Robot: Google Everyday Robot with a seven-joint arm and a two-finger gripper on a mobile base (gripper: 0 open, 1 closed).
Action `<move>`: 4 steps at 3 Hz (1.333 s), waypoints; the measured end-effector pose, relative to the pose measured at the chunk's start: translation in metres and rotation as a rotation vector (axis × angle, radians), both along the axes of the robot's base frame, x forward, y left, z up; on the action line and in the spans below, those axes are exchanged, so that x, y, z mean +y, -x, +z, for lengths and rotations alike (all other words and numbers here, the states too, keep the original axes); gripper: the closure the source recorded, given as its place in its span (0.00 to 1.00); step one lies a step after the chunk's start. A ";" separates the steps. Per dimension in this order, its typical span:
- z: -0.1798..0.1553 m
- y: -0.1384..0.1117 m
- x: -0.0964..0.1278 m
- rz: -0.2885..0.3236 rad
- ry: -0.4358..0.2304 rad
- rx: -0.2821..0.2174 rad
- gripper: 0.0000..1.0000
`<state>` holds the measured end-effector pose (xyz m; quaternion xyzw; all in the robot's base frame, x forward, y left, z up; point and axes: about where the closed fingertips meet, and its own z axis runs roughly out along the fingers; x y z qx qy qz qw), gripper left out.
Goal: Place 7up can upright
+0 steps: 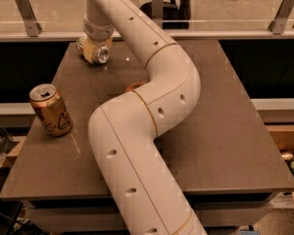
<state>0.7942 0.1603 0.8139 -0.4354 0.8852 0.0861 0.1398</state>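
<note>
My tool (pixel 95 50) clasps the small silver-white aluminium 7up can (pixel 102 56) sideways; I should turn it vertical, then lower onto the grey bench (pixel 225 131)

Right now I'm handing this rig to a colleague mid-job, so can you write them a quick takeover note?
The gripper is at the table's far left corner, right at the 7up can.
The 7up can is tipped, its silver end toward the camera, not upright.
The bronze can stands upright near the left edge, well apart from it.
Done: can reached.
Left: stand it upright on the table, then let go and pull back.
</note>
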 end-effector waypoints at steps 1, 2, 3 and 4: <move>0.000 -0.002 0.000 -0.007 0.000 -0.004 1.00; 0.000 -0.001 0.000 -0.007 0.000 -0.004 1.00; 0.017 -0.006 -0.008 -0.053 0.024 -0.044 1.00; 0.035 -0.010 -0.018 -0.102 0.046 -0.084 1.00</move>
